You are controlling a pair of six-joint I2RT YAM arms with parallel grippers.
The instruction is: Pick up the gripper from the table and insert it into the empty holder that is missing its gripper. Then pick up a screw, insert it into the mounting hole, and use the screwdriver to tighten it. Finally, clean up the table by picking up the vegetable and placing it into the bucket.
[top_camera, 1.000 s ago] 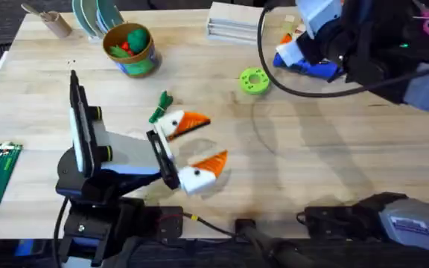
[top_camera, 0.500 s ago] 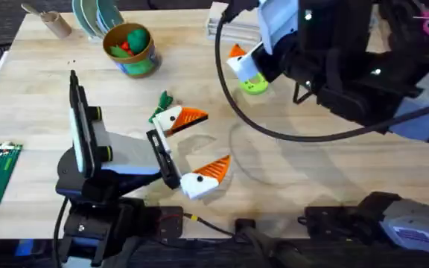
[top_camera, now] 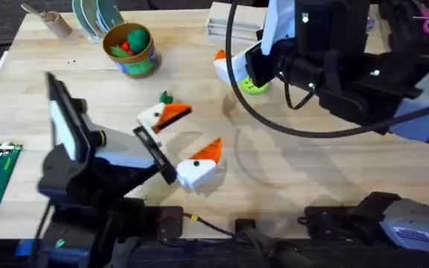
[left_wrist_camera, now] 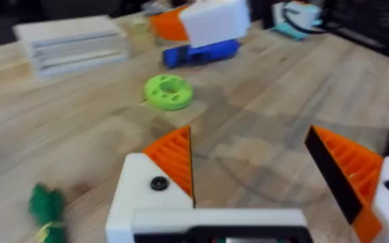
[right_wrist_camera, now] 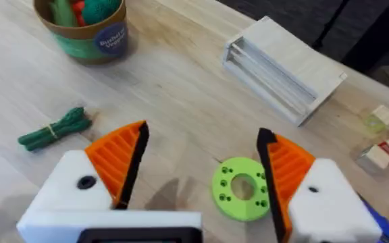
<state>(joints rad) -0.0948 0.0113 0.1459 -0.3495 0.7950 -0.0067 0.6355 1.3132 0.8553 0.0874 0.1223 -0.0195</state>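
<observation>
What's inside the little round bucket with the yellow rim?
Inside the small round yellow-rimmed bucket sit toy foods: a rounded green piece and a smaller red-orange piece. Anything deeper is hidden by those toys and the bucket's wall.

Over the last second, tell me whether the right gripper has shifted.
Yes. The right gripper swung left across the far side of the table, from beyond the green ring to just over and left of it, fingers open.

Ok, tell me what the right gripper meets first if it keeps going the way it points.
Probably the green ring: it lies on the table between the right gripper's open fingers, just ahead. Depth is hard to judge.
</observation>
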